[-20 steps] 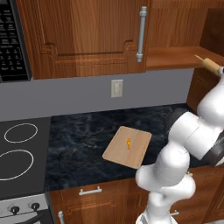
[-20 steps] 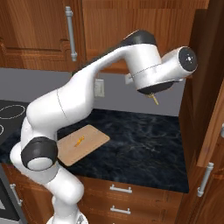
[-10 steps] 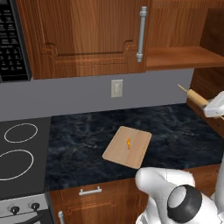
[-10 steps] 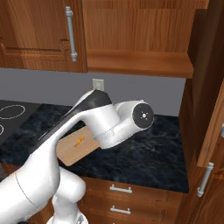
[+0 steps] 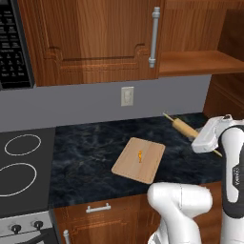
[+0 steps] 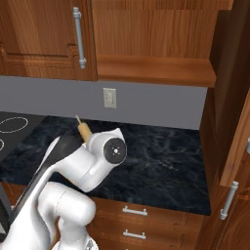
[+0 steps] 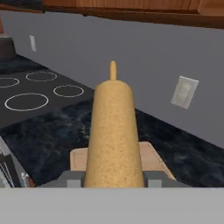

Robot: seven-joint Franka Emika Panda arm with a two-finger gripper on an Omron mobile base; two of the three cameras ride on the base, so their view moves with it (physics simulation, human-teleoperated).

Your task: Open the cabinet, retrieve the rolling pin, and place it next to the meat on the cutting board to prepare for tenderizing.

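The rolling pin [image 5: 183, 128] is held up in the air above the dark counter [image 5: 95, 157], to the right of the cutting board [image 5: 139, 159]. It is tilted, and its thin knob end points toward the grey wall [image 5: 71, 105]. In the hand view, the rolling pin [image 7: 113, 131] is seen from one end, running away from the camera, with its far knob on top. The gripper [image 7: 113, 178] is closed around the rolling pin, with one grey finger pressed on each side of it. In the right base view, a short bit of the rolling pin [image 6: 83, 129] is seen sticking out past the white arm.

The cutting board is lying flat on the counter, turned a little at an angle. The meat [image 5: 139, 155] is sitting on the board, near its middle. A part of the board [image 7: 151, 159] is also seen in the hand view, under the rolling pin.

The cabinet [image 5: 200, 62] is standing open above the counter, and its wooden shelf is bare. A silver bar handle [image 5: 154, 35] is fixed on the door to its left. A wall outlet [image 5: 127, 96] is seen on the grey wall, and a stove top [image 5: 21, 162] is seen at the left end of the counter.
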